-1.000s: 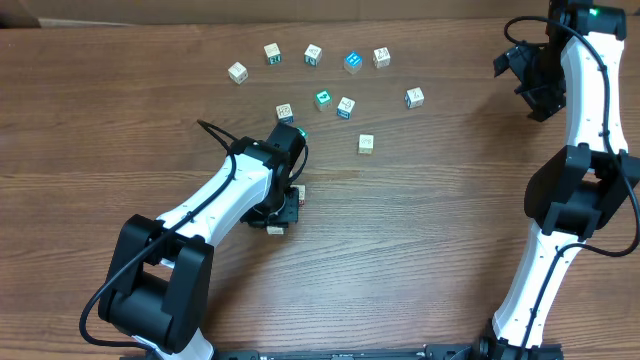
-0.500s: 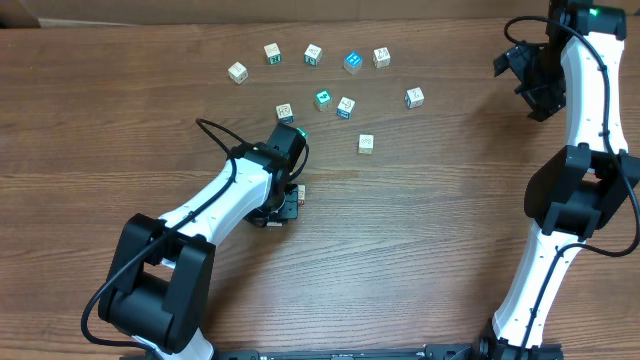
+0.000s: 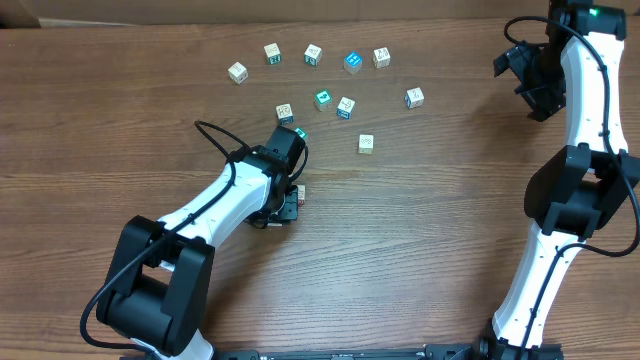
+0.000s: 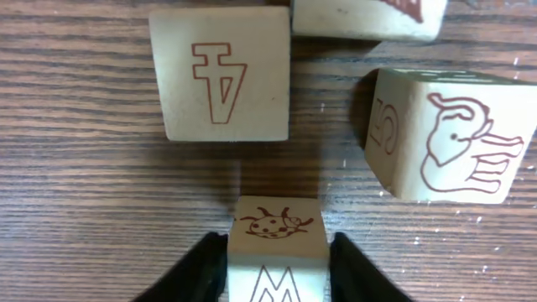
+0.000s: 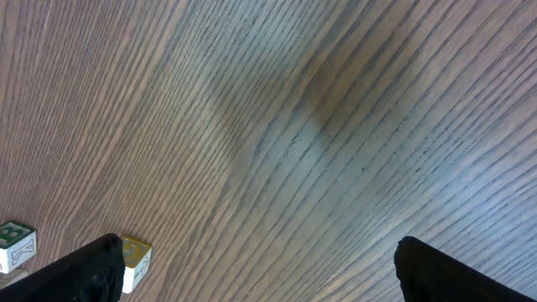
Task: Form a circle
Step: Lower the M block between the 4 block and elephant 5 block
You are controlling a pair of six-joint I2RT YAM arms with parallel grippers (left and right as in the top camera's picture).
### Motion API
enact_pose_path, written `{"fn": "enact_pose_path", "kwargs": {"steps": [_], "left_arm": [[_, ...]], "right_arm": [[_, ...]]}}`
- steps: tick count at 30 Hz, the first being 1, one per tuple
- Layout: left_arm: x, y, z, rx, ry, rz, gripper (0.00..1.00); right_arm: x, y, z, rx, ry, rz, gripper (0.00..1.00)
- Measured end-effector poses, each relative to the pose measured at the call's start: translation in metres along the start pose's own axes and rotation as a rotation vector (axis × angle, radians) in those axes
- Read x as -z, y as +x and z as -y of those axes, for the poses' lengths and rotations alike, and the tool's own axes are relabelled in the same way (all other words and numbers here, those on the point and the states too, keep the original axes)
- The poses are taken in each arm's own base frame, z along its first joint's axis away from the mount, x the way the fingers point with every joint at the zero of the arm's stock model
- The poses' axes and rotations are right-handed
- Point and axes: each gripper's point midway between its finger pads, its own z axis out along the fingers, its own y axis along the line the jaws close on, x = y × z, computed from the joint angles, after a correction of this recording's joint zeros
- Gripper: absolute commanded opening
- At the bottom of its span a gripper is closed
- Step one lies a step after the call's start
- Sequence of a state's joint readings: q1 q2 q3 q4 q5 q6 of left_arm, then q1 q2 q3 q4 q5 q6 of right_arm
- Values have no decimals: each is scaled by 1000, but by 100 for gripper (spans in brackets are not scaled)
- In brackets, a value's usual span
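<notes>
Here, on your wooden table (image 3: 420,260), the right gripper (image 5: 256,256) hangs spread wide at two o'clock. The left gripper (image 4: 277,273) brackets a ladybird cube (image 4: 275,225), and you cannot tell if it grips. That cube belongs to the circle (image 4: 220,74), which sits at seven o'clock of the loose scatter (image 3: 345,106)

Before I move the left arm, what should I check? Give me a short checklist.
1. Ladybug cube flat on the table: ok.
2. Left gripper hold on it: cannot tell; fingers flank it closely.
3. 4 cube apart from ladybug cube: ok.
4. Elephant cube clear of the fingers: ok.
5. Ring complete: cannot tell; top cube is cut off by the frame.
6. Right gripper open, empty, far from the cubes: ok.
</notes>
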State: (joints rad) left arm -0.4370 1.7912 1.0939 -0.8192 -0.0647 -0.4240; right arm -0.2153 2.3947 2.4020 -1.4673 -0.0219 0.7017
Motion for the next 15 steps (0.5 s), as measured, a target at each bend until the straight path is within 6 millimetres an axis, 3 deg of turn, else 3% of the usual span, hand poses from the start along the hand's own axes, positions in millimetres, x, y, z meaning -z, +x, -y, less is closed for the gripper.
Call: {"fn": "enact_pose_path", "kwargs": {"steps": [6, 11, 15], "left_arm": [[-2, 2, -1, 0, -3, -6, 54], [-2, 3, -1, 0, -3, -7, 52], [-2, 7, -2, -1, -7, -24, 45]], "right_arm": [[0, 0, 0, 0, 0, 0, 100], [0, 0, 0, -1, 0, 0, 100], [0, 0, 0, -1, 1, -1, 100]]}}
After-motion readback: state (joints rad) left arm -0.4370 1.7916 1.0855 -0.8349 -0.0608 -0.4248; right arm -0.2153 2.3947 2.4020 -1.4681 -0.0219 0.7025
